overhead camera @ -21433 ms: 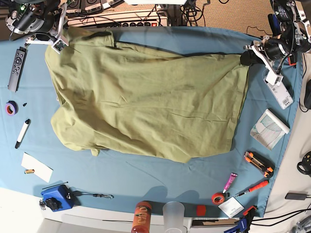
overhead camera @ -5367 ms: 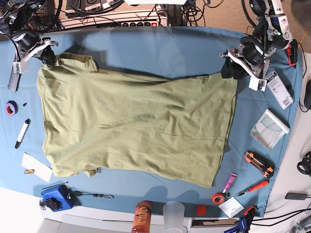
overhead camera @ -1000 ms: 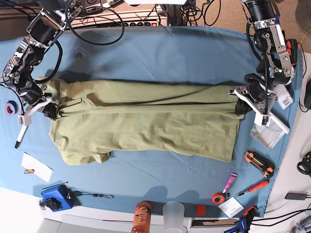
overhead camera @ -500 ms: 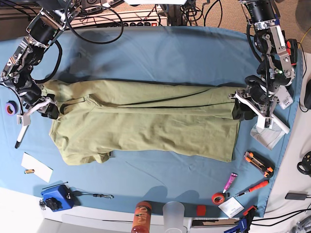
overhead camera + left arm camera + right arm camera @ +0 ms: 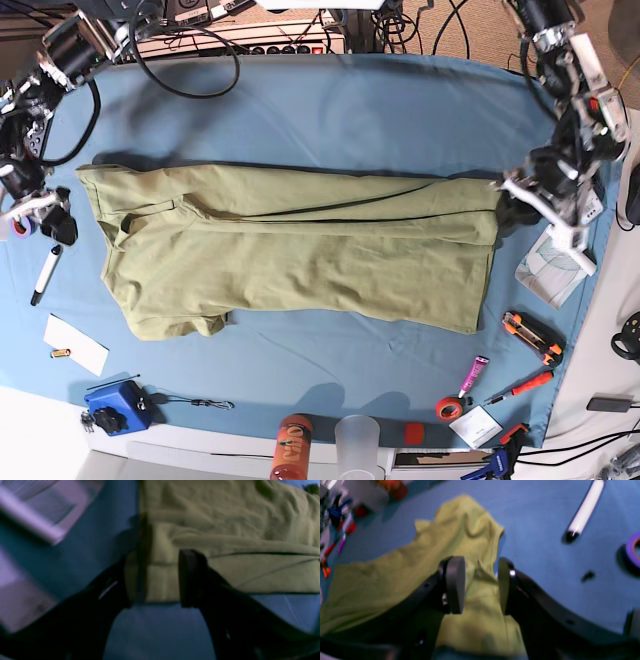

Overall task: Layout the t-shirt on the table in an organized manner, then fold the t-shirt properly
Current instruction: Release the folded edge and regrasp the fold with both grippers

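Across mid-frame on the table (image 5: pixel 330 110) lies the t-shirt (image 5: pixel 300 255), folded; left gripper (image 5: pixel 512 212) at its right edge, right gripper (image 5: pixel 55 227) off its left edge, both with jaws apart, empty.

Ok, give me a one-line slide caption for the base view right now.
Olive t-shirt folded lengthwise on the blue table, both arms at its ends with jaws open and off the cloth.

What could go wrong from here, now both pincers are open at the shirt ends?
1. The left pincer hangs open over the t-shirt hem corner; pulling away could snag and undo the fold.
2. The folded top layer's edge runs uneven, so the next fold may come out crooked.
3. The marker and purple tape roll lie near the right pincer, which may knock them.
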`<action>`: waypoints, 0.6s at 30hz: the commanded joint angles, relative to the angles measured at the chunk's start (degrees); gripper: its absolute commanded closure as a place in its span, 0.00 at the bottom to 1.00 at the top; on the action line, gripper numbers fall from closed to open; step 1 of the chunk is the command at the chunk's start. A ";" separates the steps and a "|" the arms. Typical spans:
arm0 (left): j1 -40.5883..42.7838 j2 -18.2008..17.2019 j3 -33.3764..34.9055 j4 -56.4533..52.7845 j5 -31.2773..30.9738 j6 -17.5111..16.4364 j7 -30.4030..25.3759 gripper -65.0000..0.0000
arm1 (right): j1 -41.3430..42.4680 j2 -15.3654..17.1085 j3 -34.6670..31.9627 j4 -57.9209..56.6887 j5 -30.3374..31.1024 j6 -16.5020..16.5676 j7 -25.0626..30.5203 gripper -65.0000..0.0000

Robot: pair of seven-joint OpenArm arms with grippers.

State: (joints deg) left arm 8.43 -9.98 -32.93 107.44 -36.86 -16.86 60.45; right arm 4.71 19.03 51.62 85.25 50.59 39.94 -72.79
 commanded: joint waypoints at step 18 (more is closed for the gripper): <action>4.94 -2.21 -17.84 2.51 -13.31 -8.74 4.66 0.58 | -12.96 1.27 2.27 -2.25 1.01 0.06 2.82 0.54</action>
State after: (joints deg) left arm 13.47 -11.29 -50.59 108.97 -48.90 -25.36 66.04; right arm -8.56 18.90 53.63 82.24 50.65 39.92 -71.09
